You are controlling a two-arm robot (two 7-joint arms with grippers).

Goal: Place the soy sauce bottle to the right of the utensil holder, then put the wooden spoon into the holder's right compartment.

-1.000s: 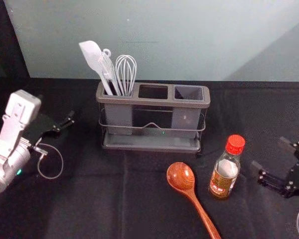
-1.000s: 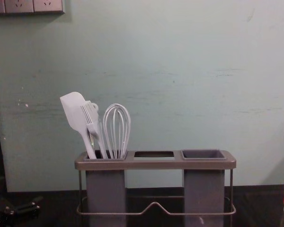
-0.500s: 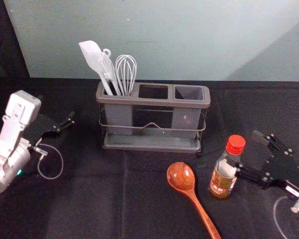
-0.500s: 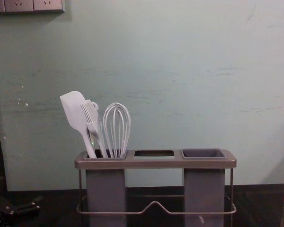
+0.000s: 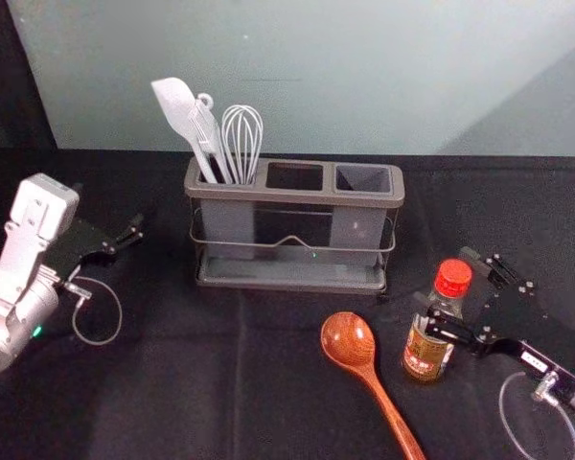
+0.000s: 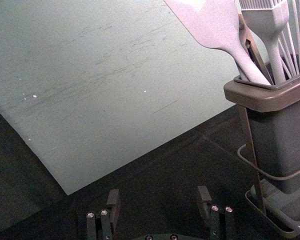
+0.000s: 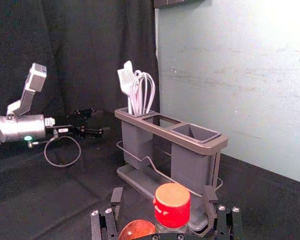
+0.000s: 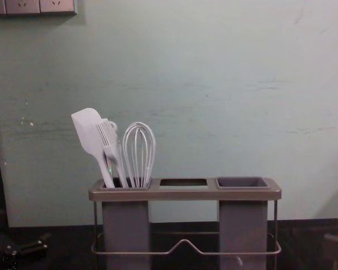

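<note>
From here, the right gripper (image 5: 446, 284) has its fingers spread either side of the soy sauce bottle (image 5: 425, 356), upright just beside the wooden spoon (image 5: 349, 339); an off-centre squeeze could topple it. The left gripper (image 6: 159, 197) is parked, fingers apart, left of the utensil holder (image 5: 297, 195)

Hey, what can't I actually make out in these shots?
- Wooden spoon: handle's end, cut off by the head view's bottom edge.
- Soy sauce bottle: part of its body, behind a finger of the right gripper, head view.
- Whisk: its lower end, hidden inside the utensil holder, chest view.
</note>
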